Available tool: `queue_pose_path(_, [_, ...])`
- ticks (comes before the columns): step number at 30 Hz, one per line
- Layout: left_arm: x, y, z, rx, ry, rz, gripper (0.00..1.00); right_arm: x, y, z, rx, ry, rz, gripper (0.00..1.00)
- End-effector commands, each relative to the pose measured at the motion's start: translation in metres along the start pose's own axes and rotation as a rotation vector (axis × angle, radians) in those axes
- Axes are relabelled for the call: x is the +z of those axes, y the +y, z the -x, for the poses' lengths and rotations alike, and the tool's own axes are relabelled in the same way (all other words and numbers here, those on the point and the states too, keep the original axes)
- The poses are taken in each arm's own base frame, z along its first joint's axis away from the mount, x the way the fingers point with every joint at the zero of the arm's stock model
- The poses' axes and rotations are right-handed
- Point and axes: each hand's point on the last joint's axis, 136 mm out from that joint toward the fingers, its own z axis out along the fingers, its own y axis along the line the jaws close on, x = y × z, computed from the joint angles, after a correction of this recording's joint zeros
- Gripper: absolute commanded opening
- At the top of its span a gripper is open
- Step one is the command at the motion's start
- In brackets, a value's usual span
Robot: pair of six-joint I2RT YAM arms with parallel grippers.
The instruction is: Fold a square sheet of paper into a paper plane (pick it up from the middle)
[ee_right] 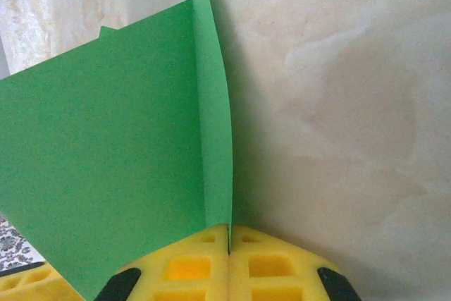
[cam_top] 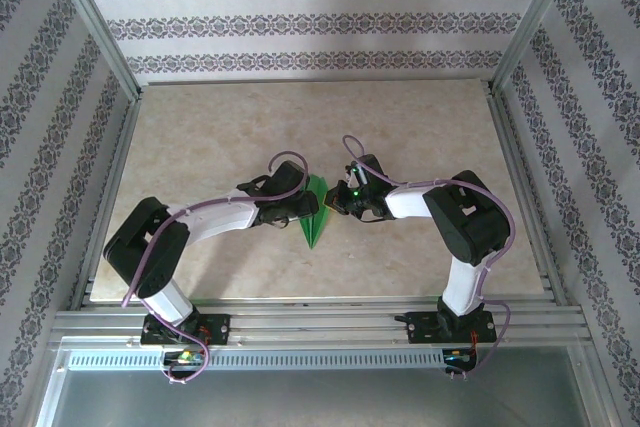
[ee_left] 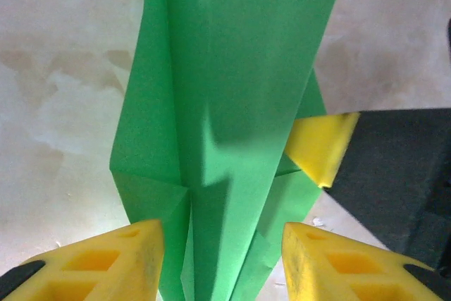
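Right wrist: bright green folded paper plane (ee_right: 106, 153) cut off at the left and bottom edges; its pinched edge hidden between the pressed-together yellow pads of the right gripper (ee_right: 230, 234), whose fingers run off the bottom. Left wrist: plane runs off top and bottom; left gripper (ee_left: 222, 244) fingers (ee_left: 106, 259) cut by the bottom edge; one right gripper fingertip (ee_left: 320, 149) partly behind the paper. Overhead: finger positions too small to read

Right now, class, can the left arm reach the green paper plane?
Probably yes: the left fingers stand open either side of the paper plane; the right fingers pinch one flap, to one side.
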Motion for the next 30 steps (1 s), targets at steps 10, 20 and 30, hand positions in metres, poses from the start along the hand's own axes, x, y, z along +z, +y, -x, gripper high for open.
queue_pose_path(10, [0.007,-0.004,-0.019,0.085,0.063,0.07,0.43,0.001,0.01,0.0,-0.025,0.004,0.021,0.0])
queue_pose_path(20, [0.016,0.002,-0.026,0.112,0.088,0.158,0.39,0.0,0.012,0.0,-0.025,0.004,0.028,0.01])
queue_pose_path(30, [0.025,-0.002,-0.026,0.119,0.085,0.184,0.28,-0.001,0.013,-0.001,-0.025,0.005,0.032,0.02])
